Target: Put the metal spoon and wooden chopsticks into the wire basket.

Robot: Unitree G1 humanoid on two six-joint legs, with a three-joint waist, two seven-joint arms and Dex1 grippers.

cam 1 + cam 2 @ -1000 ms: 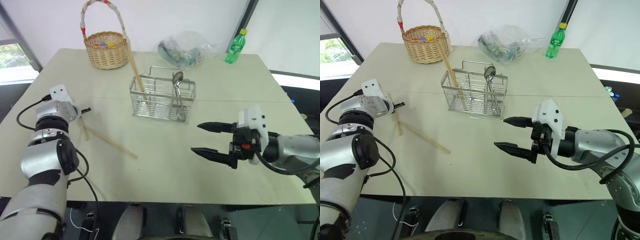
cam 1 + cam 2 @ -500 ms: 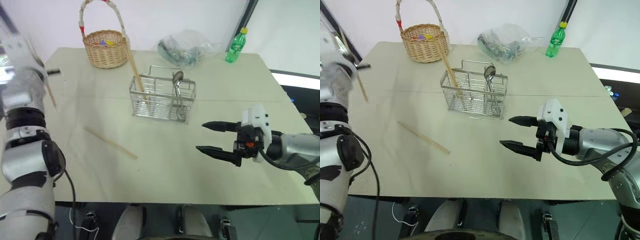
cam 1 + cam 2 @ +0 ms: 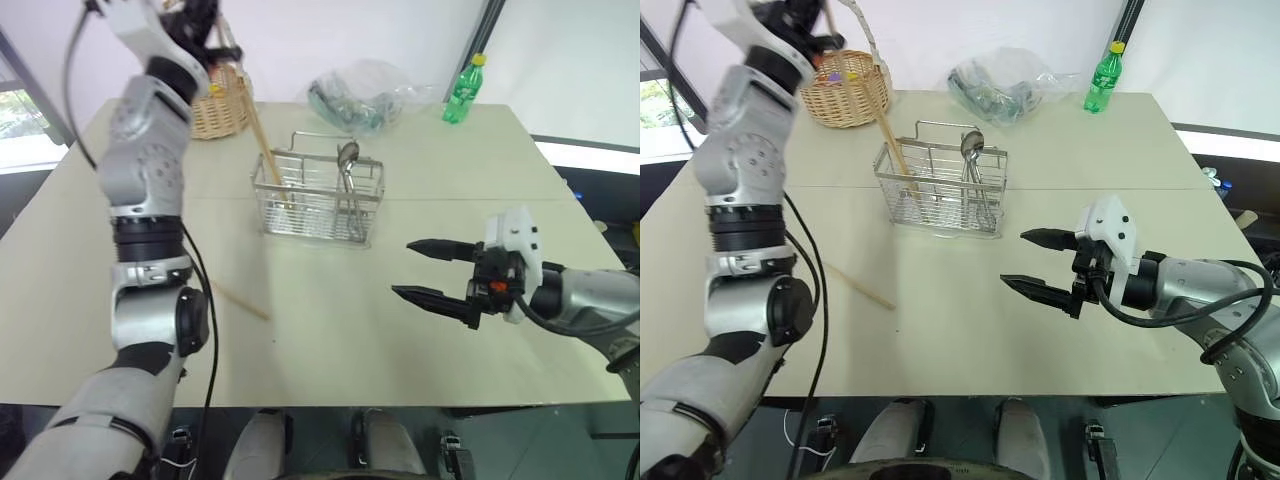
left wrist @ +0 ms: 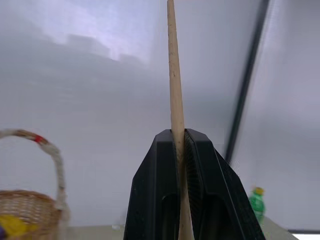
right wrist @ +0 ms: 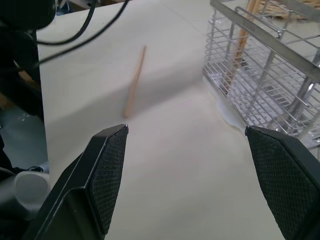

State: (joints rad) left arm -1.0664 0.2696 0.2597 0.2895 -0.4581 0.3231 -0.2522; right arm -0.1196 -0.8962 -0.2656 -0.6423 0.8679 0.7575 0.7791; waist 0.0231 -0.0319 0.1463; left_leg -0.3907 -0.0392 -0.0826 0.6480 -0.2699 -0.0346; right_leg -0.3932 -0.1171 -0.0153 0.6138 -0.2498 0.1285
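Note:
The wire basket (image 3: 318,190) stands mid-table with the metal spoon (image 3: 349,155) upright in its right side and two wooden chopsticks (image 3: 260,125) leaning out of its left side. My left gripper (image 4: 179,145) is raised high beside the wicker basket, shut on a third chopstick (image 4: 174,90) that sticks out past its fingertips. A fourth chopstick (image 3: 243,301) lies flat on the table in front of the wire basket, partly behind my left arm. My right gripper (image 3: 403,268) hovers open over the table's right front, pointing left, nothing between its fingers (image 5: 107,170).
A round wicker basket (image 3: 222,112) with a tall handle sits at the back left, partly behind my left arm. A clear plastic bag (image 3: 360,88) and a green bottle (image 3: 460,92) stand along the far edge.
My left arm has swung up from the table's left side to high beside the wicker basket, carrying a chopstick. The right gripper has stayed in place, open.

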